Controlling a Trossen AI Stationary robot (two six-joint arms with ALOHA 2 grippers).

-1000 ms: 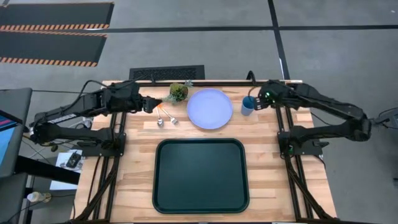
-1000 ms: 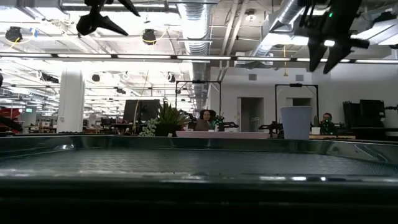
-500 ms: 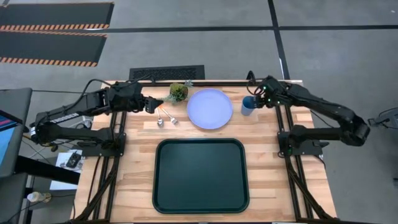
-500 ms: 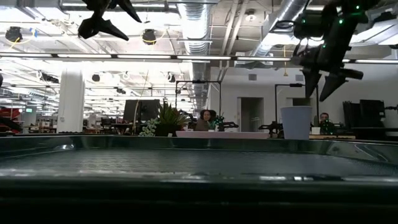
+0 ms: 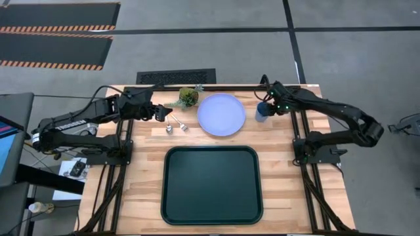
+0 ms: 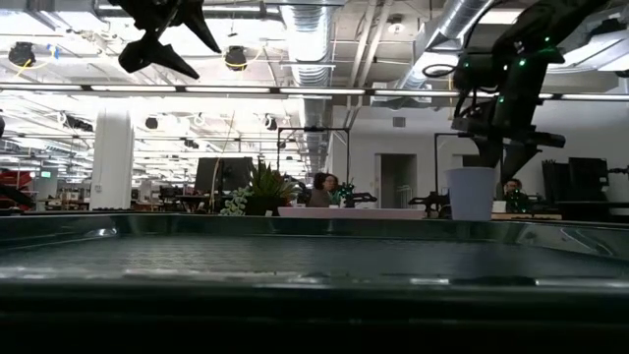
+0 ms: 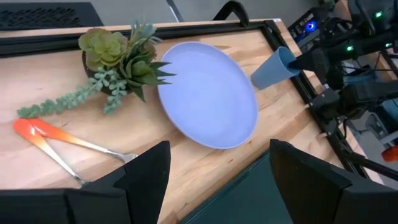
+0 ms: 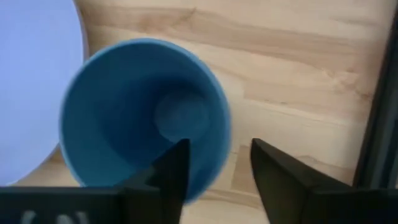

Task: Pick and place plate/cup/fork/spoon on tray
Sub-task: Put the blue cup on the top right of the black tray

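Observation:
The blue cup [image 5: 260,113] stands upright on the table, right of the lavender-blue plate [image 5: 222,115]. My right gripper [image 5: 266,107] is open above the cup. In the right wrist view one finger [image 8: 175,167] stands over the cup's opening [image 8: 143,118] and the other [image 8: 273,174] outside its wall. The fork [image 5: 182,125] and spoon [image 5: 169,128] lie left of the plate, with their orange handles [image 7: 34,132] together. My left gripper [image 5: 160,113] is open [image 7: 217,186] and hovers above them. The dark tray [image 5: 211,185] lies near the front.
A small potted succulent [image 5: 188,97] stands at the far edge between the cutlery and the plate. Black frame rails [image 5: 298,141] run along both table sides. Bare wood lies either side of the tray. People sit in the room beyond, seen in the low view [image 6: 324,187].
My right gripper has come down and toward the table's left, from well above the cup to the level of its rim, and now straddles the cup's wall. The cup, plate and cutlery have stayed in place.

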